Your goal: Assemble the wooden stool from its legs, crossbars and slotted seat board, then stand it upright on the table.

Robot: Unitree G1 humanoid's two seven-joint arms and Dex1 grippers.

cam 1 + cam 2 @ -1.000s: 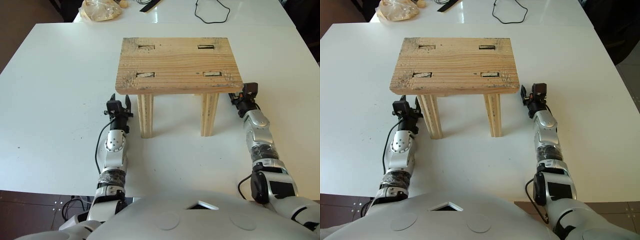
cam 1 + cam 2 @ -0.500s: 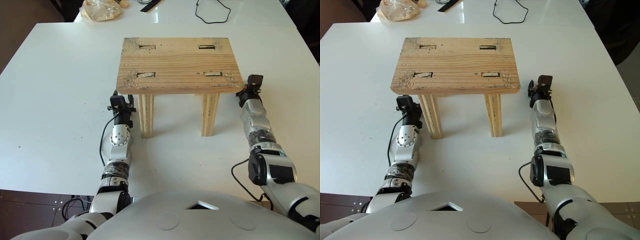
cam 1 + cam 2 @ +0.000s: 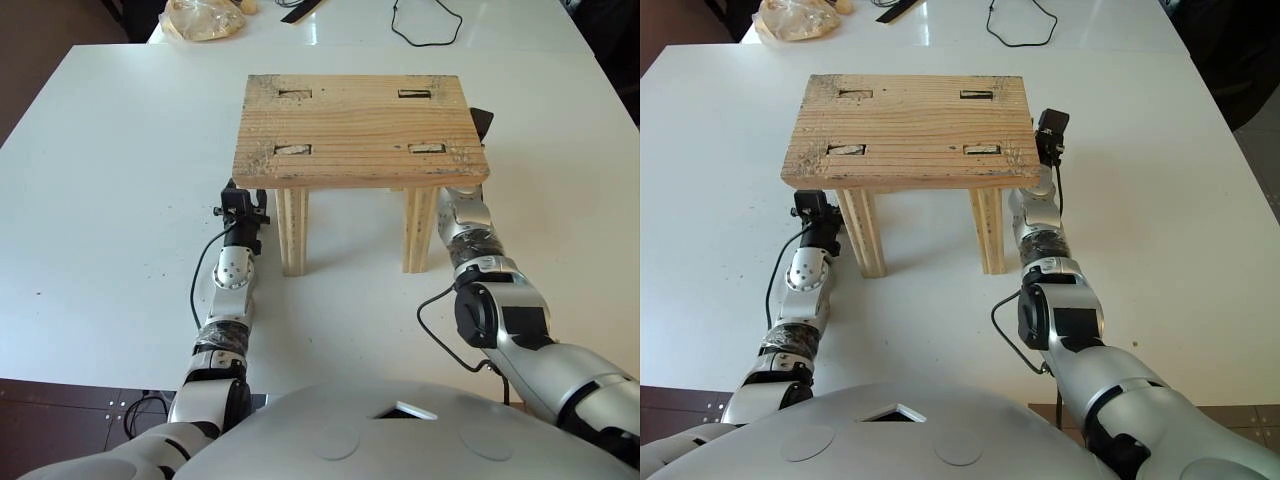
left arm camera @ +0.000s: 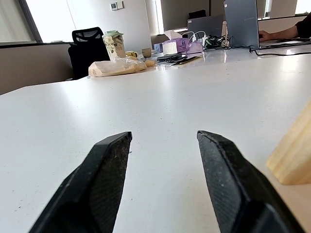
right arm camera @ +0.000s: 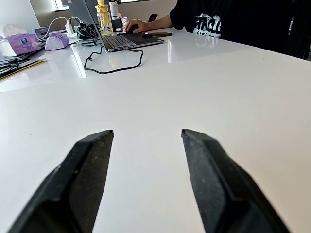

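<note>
The stool (image 3: 355,125) stands upright on the white table (image 3: 110,180) — left gripper (image 4: 163,138) and right gripper (image 5: 146,133) flank it, both with fingers apart.

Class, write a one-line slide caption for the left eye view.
Assembled wooden stool standing upright on the white table, left hand and right hand open at its sides.

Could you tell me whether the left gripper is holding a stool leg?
No, the left gripper is open over the bare table, and the stool leg stands apart beside it.
</note>
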